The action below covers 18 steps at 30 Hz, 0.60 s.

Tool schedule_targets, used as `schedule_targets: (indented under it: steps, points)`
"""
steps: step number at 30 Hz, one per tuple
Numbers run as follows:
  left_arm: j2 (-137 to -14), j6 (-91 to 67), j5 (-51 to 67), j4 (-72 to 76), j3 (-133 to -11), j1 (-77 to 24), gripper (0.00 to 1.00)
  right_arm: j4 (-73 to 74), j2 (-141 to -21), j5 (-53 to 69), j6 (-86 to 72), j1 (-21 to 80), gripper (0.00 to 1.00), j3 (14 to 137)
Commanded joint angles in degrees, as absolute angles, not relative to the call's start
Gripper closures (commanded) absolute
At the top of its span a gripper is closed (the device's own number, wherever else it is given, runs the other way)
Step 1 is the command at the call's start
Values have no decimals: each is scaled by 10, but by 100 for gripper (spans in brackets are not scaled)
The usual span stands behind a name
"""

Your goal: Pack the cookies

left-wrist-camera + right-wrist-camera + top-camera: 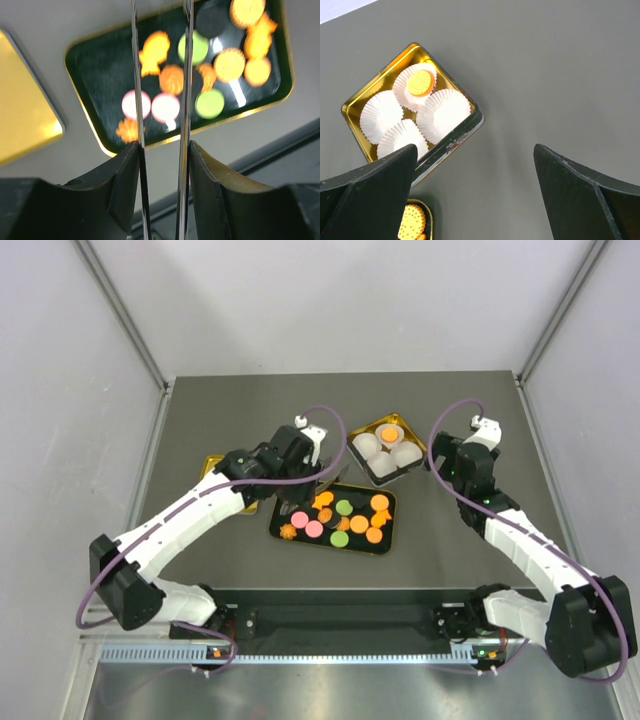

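The cookies (pixel 344 507) are lying loose in the black tray (pixel 100 65) at the middle of the table (pixel 545 75): orange, pink and green, some touching or overlapping. One orange cookie (pixel 420 82) is already sitting in one of the four white cups (pixel 442 114) inside the gold tin (pixel 385 75), which is standing just beyond the tray. The other three cups are showing empty, so packing is looking barely started.

The left pincer (pixel 320 480) is hovering over the tray's left half. Its two thin blades are standing narrowly apart and holding nothing. The right pincer (pixel 475 190) is hanging wide and empty above bare table beside the tin.

The risks I am seeing:
- The blades are thin and the cookies are flat. A grip taken off-centre may be flipping a piece out of the tray or letting it slip on the way up.
- Where cookies are crowding together, the blades may be nudging a neighbour or catching two at once.
- The cups are light paper. A release from too low could be dragging or tipping one, and a release from too high could be missing its mouth.
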<state>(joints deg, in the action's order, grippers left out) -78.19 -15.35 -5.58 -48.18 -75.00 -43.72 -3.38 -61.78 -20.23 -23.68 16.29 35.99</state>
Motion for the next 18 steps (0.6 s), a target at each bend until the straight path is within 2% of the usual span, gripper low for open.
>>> schedule_targets:
  steps: [1,18]
  points:
    - [-739,-164,-39,-505,-731,-437,53,-52,-622,-198,-241,158,0,367]
    - [-698,-174,18,-555,-664,-437,52,-54,-635,-190,-240,157,0,369]
